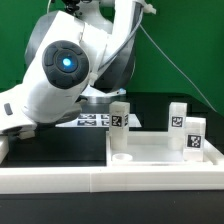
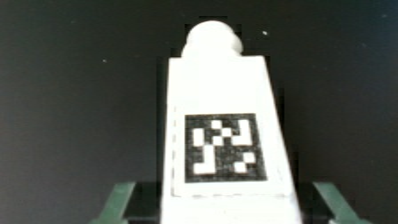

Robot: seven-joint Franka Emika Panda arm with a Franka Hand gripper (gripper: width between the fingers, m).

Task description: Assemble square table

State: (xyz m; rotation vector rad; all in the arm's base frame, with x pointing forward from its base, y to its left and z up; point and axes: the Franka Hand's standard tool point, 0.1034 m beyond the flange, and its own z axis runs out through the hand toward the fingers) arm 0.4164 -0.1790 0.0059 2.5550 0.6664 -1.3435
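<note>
In the wrist view a white table leg (image 2: 221,110) with a black-and-white tag lies lengthwise between my two green fingers (image 2: 125,203). My gripper (image 2: 224,206) is shut on it near its wide end. The leg's narrow tip points away over dark table. In the exterior view the white square table top (image 1: 160,152) lies flat at the exterior view's right. Three tagged legs stand upright by it: one at its back left (image 1: 120,115), one further back (image 1: 178,114), one at the right (image 1: 194,136). The arm's body (image 1: 60,70) hides my gripper there.
A long white rail (image 1: 110,182) runs across the front of the table. The marker board (image 1: 93,121) lies flat behind the table top, partly under the arm. A green wall stands at the back.
</note>
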